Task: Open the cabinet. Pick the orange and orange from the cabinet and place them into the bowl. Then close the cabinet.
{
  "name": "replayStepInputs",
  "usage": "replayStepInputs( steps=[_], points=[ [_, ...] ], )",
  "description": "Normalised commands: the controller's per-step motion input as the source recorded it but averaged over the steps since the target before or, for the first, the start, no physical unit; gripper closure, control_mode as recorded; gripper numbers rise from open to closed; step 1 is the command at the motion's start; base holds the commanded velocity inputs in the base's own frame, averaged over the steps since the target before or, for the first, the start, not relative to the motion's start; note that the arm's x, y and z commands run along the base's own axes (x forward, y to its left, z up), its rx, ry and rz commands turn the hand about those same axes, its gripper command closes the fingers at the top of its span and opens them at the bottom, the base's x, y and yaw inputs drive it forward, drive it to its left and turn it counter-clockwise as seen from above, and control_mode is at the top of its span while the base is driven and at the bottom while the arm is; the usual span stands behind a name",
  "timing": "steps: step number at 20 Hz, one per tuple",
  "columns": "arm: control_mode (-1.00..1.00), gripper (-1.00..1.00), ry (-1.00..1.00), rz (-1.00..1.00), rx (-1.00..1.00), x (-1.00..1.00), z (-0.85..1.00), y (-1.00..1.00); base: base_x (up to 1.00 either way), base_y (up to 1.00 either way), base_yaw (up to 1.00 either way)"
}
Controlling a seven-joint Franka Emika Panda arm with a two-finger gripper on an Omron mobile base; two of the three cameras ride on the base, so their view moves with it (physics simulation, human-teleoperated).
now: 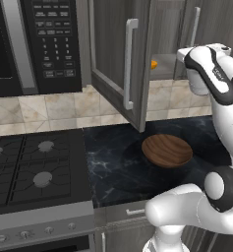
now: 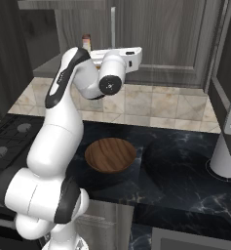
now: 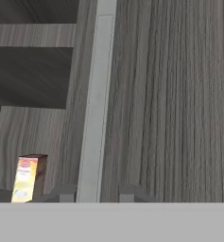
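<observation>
The cabinet's left door [image 1: 113, 54] stands swung open, and one orange [image 1: 154, 64] shows on the shelf behind it. The right door [image 3: 175, 104] is closed. Its long silver handle [image 3: 95, 108] runs between my two fingertips, and my gripper [image 3: 100, 194] is still open around that bar. From the base, my hand [image 2: 129, 57] reaches up against the cabinet front, with the fingers hidden behind the wrist. The reddish-brown wooden bowl [image 1: 167, 150] [image 2: 110, 155] sits empty on the dark counter, below the cabinet.
A yellow box [image 3: 28, 177] stands on the open shelf left of the handle. The black microwave [image 1: 34, 44] hangs at the left above the stove [image 1: 29, 167]. A white cylinder [image 2: 223, 158] stands on the counter at the right, under another open door [image 2: 226, 93].
</observation>
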Motion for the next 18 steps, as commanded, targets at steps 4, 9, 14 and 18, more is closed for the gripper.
replayStepInputs(
  steps=[4, 9, 14, 18],
  points=[
    [-1.00, 1.00, 0.00, 0.00, 0.00, 0.10, 0.00, 0.00, 0.00, 0.00, 0.00],
    [-1.00, 1.00, 0.00, 0.00, 0.00, 0.16, 0.00, 0.00, 0.00, 0.00, 0.00],
    [-1.00, 1.00, 0.00, 0.00, 0.00, 0.00, 0.00, 0.00, 0.00, 0.00, 0.00],
    [-1.00, 1.00, 0.00, 0.00, 0.00, 0.00, 0.00, 0.00, 0.00, 0.00, 0.00]
  ],
)
